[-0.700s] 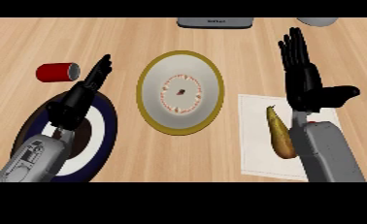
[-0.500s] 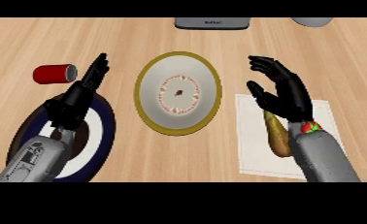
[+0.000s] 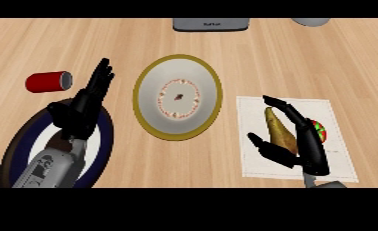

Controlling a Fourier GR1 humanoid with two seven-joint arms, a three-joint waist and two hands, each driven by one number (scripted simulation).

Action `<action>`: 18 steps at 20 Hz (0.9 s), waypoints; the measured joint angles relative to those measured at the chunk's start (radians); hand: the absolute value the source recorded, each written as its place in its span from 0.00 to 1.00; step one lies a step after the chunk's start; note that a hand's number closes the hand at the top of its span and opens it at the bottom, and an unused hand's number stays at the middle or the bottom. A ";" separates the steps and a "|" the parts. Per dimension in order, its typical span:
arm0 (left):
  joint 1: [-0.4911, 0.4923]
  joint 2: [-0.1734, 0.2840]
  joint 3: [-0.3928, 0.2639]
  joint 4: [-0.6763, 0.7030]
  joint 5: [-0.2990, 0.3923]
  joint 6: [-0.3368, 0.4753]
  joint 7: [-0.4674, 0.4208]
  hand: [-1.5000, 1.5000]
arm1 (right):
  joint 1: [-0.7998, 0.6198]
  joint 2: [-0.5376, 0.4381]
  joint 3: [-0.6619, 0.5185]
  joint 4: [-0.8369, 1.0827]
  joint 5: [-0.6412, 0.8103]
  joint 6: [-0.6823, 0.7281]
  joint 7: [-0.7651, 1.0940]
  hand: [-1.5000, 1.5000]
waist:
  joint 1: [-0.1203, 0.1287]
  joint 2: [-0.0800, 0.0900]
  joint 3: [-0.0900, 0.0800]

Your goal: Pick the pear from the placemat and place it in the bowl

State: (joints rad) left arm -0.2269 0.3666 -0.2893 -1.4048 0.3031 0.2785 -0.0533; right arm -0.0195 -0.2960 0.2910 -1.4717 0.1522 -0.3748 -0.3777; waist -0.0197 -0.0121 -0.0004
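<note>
A yellow-brown pear (image 3: 278, 127) lies on the white placemat (image 3: 332, 112) at the right. My right hand (image 3: 304, 142) is lowered over it, fingers curved along its right side and the thumb below its left, partly round the pear without closing on it. The bowl (image 3: 178, 96), white with a gold rim, stands at the centre, left of the placemat. My left hand (image 3: 81, 105) rests open at the left with fingers straight, above a dark blue plate.
A red can (image 3: 49, 81) lies on its side at the far left. The dark blue plate (image 3: 102, 140) sits at the lower left under my left forearm. A grey appliance (image 3: 211, 24) and a grey object (image 3: 311, 21) sit at the far edge.
My right hand has come down and back from above the placemat onto the pear, its fingers curling round it. The left hand has barely moved.
</note>
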 measured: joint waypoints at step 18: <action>0.044 -0.056 -0.001 -0.082 -0.070 0.031 0.051 0.50 | 0.216 -0.135 0.014 -0.614 0.366 0.036 0.583 0.00 | 0.015 0.011 -0.002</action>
State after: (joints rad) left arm -0.1828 0.3102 -0.2905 -1.4864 0.2332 0.3098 -0.0023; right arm 0.1967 -0.4308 0.3053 -2.0859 0.5177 -0.3384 0.2058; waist -0.0044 -0.0014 -0.0021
